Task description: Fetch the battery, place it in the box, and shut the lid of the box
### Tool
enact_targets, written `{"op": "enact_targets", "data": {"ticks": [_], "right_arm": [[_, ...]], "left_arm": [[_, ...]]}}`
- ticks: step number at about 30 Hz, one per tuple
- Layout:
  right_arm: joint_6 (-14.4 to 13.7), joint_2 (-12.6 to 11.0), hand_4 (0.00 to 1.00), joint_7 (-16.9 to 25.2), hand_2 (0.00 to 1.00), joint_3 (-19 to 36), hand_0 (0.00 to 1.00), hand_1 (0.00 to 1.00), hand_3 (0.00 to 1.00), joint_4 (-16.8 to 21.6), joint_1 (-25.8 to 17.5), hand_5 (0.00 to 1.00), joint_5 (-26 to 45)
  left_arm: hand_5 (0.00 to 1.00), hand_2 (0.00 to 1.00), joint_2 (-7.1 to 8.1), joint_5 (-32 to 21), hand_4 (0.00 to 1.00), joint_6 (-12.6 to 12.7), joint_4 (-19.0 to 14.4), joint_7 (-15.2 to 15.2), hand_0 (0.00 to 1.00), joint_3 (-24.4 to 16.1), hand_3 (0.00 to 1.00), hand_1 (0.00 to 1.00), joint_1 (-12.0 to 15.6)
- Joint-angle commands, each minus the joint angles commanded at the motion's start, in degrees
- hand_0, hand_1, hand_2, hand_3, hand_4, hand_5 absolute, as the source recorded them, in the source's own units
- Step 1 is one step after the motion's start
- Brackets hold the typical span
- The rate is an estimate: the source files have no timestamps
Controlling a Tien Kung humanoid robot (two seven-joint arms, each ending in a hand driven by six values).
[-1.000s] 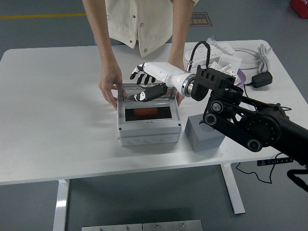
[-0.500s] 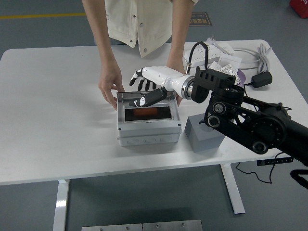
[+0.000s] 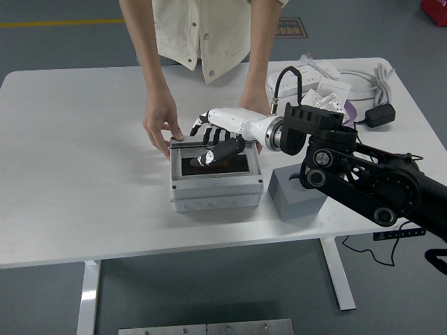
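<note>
Right hand (image 3: 213, 136) behind the raised clear lid (image 3: 213, 162) of the white box (image 3: 216, 183), fingers (image 3: 209, 131) extended and slightly spread, gripping nothing; thumb over the box's opening in front of the lid, fingers apparently pushing it shut. Lid still standing up at an angle; latched or not, cannot tell. Battery (image 3: 211, 165) visible as an orange-brown shape through the box's uncovered opening, inside the box, so fetch and place steps judged done, closing step in hand. Person's hand (image 3: 162, 124) at the box's far-left corner, fingertips touching the rim, likely steadying the box against the push; the person's other hand mostly hidden behind the robot wrist at the far-right side. Grey block (image 3: 297, 195) just beside the box on its right, under the black forearm, not involved. Power strip (image 3: 318, 73) and cables at the far right of the tabletop (image 3: 77, 160), well apart from the work. Left arm not in view. Risk: uneven pressure from the hinge side could leave the front edge unlatched.
</note>
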Motion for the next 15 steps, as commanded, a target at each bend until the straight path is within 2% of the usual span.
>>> {"op": "enact_targets", "data": {"ticks": [9,15], "right_arm": [[0.3,-0.5,0.85,0.2,0.633,0.4,0.429,0.513,0.781,0.0,-0.4,0.526,1.4],[1.4,-0.9,0.849,-0.3,0.635,-0.1,0.424,0.51,0.782,0.0,-0.7,0.529,2.7]], "left_arm": [[0.002,0.575,-0.11,-0.4,0.156,0.1,0.0,-0.1,0.602,0.2,0.528,0.744,0.0],[0.002,0.574,-0.03,-1.5,0.155,0.2,0.0,-0.3,0.601,1.1,0.528,0.744,-0.1]]}}
